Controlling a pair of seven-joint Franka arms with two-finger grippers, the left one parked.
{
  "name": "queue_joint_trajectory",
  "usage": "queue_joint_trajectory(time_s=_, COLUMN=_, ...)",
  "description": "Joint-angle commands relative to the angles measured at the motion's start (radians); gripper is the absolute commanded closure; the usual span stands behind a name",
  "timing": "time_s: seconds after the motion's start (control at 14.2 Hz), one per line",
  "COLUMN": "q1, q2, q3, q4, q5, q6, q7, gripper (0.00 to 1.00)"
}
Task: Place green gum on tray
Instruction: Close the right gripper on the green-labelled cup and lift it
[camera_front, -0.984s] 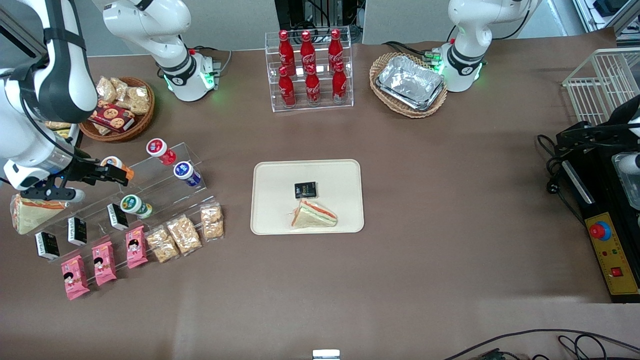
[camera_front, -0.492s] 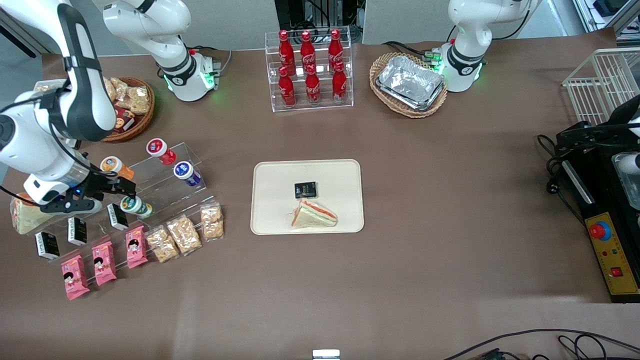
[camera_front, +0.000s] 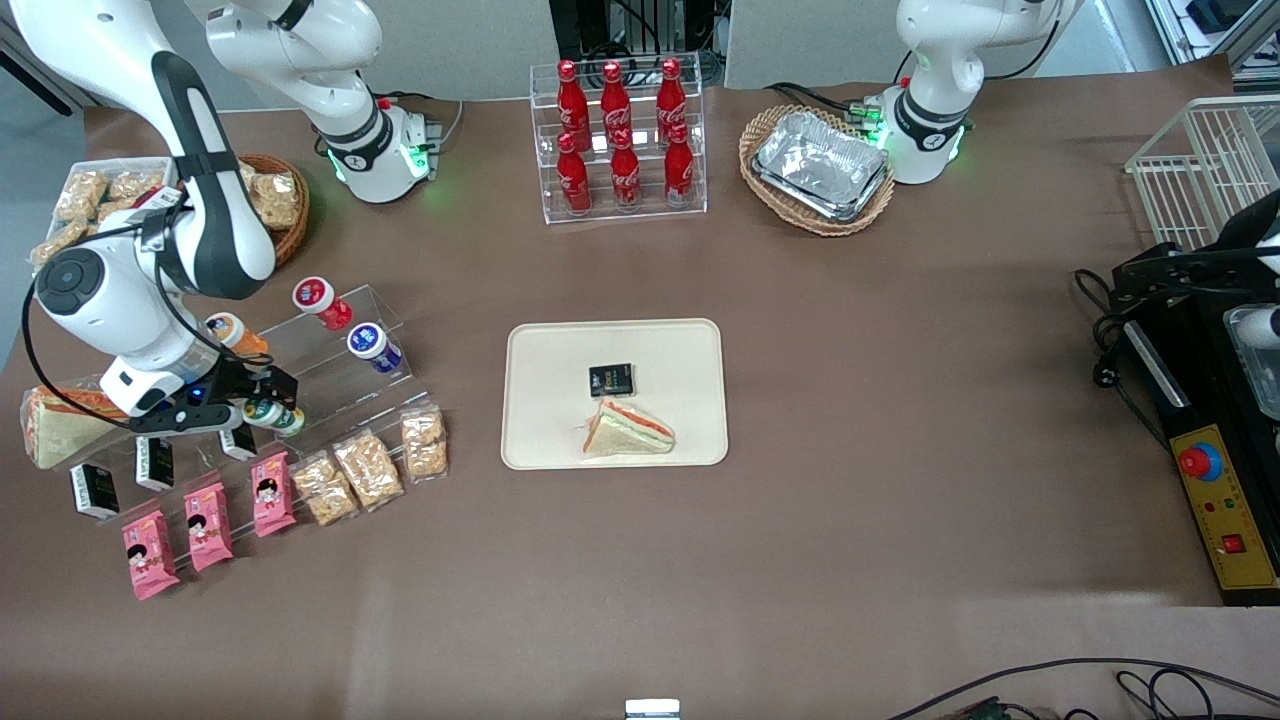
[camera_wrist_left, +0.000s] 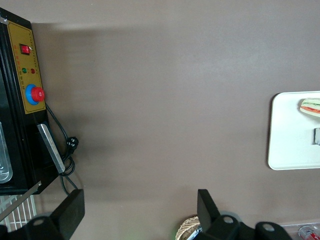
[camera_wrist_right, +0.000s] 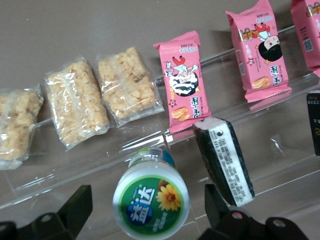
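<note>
I see the tray (camera_front: 615, 340) lying flat mid-table, toward the parked arm's end from the clear tiered stand (camera_front: 330, 375), and well apart from it. A wrapped sandwich (camera_front: 628, 430) and a small black packet (camera_front: 611, 379) sit on it. On the stand, the green gum (camera_wrist_right: 151, 204) lies on a middle step, lid toward the wrist camera, a black-and-white packet (camera_wrist_right: 223, 161) just beside it. My gripper (camera_wrist_right: 147, 212) is down at that step with its fingers (camera_wrist_right: 75, 210) spread apart, one on each side of the gum's lid and not touching it. Pink snack packs (camera_wrist_right: 184, 80) and puffed-rice bags (camera_wrist_right: 129, 85) line the stand's lowest step, nearer the front camera than the gum
</note>
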Motion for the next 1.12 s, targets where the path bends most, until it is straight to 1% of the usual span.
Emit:
queue_joint_trajectory(time_s=0.0, q1=-0.005, q2=0.007, q3=0.002, q4=-0.012, q5=-0.018, q6=0.035, q7=-0.013, gripper=0.20)
queue_joint_trajectory(time_s=0.07, q1=-0.007, q2=0.005, q3=0.002, q4=-0.010, q5=-0.018, q6=0.029, q7=-0.014, gripper=0.40)
queue_joint_trajectory(time_s=0.14, q1=-0.007, q2=0.004, q3=0.001, q4=-0.004, q5=-0.018, q6=0.026, q7=-0.025, gripper=0.50)
queue_joint_trajectory(time_s=0.35, q1=-0.010, q2=-0.015, q3=-0.021, q4=0.007, q5=-0.016, q6=0.006, q7=-0.085, gripper=0.65)
queue_joint_trajectory(time_s=0.42, q1=-0.008, q2=-0.024, q3=-0.024, q4=0.034, q5=-0.013, q6=-0.041, q7=-0.097, gripper=0.70)
queue_joint_trajectory(time_s=0.77, q1=-0.002, q2=-0.038, q3=-0.026, q4=0.304, q5=-0.002, q6=-0.473, q7=-0.100, gripper=0.71)
queue_joint_trajectory(time_s=1.05, q1=-0.001, q2=-0.044, q3=-0.024, q4=0.525, q5=0.019, q6=-0.760, q7=-0.092, gripper=0.71)
